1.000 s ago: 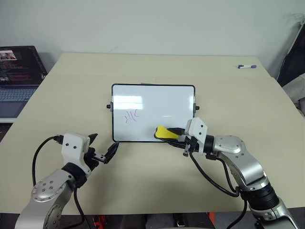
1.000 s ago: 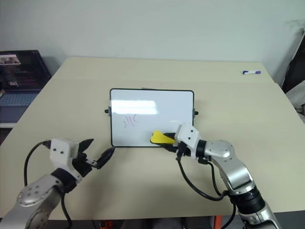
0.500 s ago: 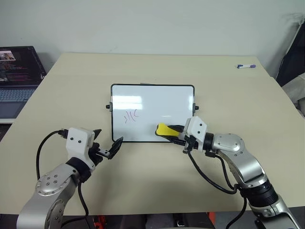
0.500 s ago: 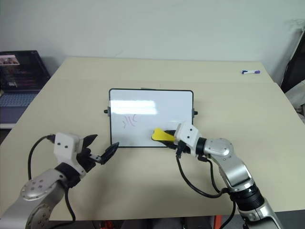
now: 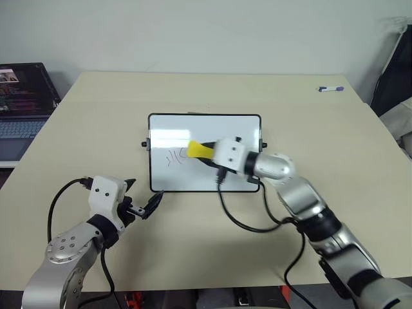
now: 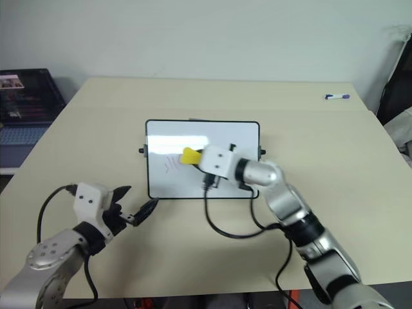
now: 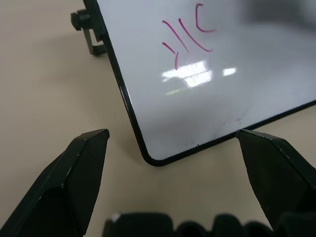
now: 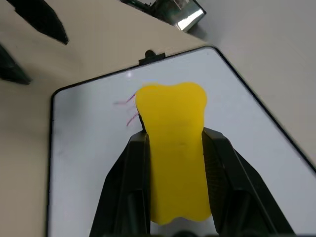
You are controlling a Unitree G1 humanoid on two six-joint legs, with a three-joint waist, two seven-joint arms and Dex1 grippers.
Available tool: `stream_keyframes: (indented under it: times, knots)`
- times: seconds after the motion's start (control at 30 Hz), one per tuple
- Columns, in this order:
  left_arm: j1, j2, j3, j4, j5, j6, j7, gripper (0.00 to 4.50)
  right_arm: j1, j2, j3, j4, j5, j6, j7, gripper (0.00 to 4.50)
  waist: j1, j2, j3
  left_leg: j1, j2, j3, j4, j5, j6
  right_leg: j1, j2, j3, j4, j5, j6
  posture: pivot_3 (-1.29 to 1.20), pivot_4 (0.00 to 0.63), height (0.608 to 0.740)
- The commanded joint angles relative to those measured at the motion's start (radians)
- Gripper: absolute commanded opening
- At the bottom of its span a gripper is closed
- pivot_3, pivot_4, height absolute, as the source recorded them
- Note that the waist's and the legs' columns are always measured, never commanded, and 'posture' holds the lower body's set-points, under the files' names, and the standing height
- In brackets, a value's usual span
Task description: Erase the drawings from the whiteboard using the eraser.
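The whiteboard (image 5: 193, 177) stands tilted back in the middle of the table, black knobs at its short sides. The purple-pink drawings (image 5: 172, 156) sit on its left half, seen close in the left wrist view (image 7: 185, 37). My right gripper (image 5: 207, 154) reaches over the board and is shut on the yellow eraser (image 5: 197, 150), whose front end is right beside the strokes and hides part of them (image 8: 173, 128). Whether the eraser touches the board I cannot tell. My left gripper (image 5: 143, 196) stands open at the board's near left corner (image 7: 153, 158), with nothing between its fingers.
A purple-capped white marker (image 5: 331, 89) lies at the table's far right corner. An open laptop (image 5: 22, 96) sits on a lower surface off the table's left side. A dark object (image 5: 396, 84) stands past the right edge. The beige table (image 5: 96, 129) has bare room around the board.
My right gripper carried the eraser from the board's near right edge up and left across the board to beside the drawings, rolling as it went. The left gripper has stayed about where it was.
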Motion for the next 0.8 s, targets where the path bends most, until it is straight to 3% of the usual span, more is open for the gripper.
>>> stream_keyframes:
  times: [0.03,0.2,0.5,0.8]
  knots:
    - [-0.013,0.020,-0.006,-0.002,0.013,-0.030,-0.022,4.50,-0.080,0.027,0.019,0.111,-0.066,-0.069,-0.043,1.09,0.004,0.000,0.000,-0.001,0.000,0.000,0.000,0.000,0.000,0.000,0.000,0.000,0.000,0.000,0.000,0.00,0.150,0.740]
    - [-0.003,0.015,-0.019,0.014,0.027,-0.053,-0.037,4.50,-0.161,0.069,0.036,0.247,-0.122,-0.128,-0.072,1.09,0.003,0.000,0.000,-0.001,-0.001,0.000,0.000,-0.001,-0.001,0.000,-0.003,-0.001,-0.001,0.000,0.000,0.00,0.150,0.740]
    - [0.020,0.007,-0.027,-0.002,0.027,-0.057,-0.035,4.50,-0.150,0.054,-0.024,0.182,-0.094,-0.124,-0.043,1.09,0.000,0.000,0.000,-0.001,0.000,0.000,0.000,-0.001,-0.001,-0.001,-0.003,-0.001,0.000,0.000,-0.001,0.00,0.150,0.740]
    - [-0.039,0.028,-0.060,-0.023,0.014,0.004,-0.038,4.50,-0.172,0.093,0.099,0.380,-0.233,-0.236,-0.069,1.09,-0.003,0.000,0.000,-0.001,0.000,0.001,0.000,-0.001,-0.001,-0.001,-0.002,-0.001,0.001,0.000,-0.001,0.00,0.150,0.740]
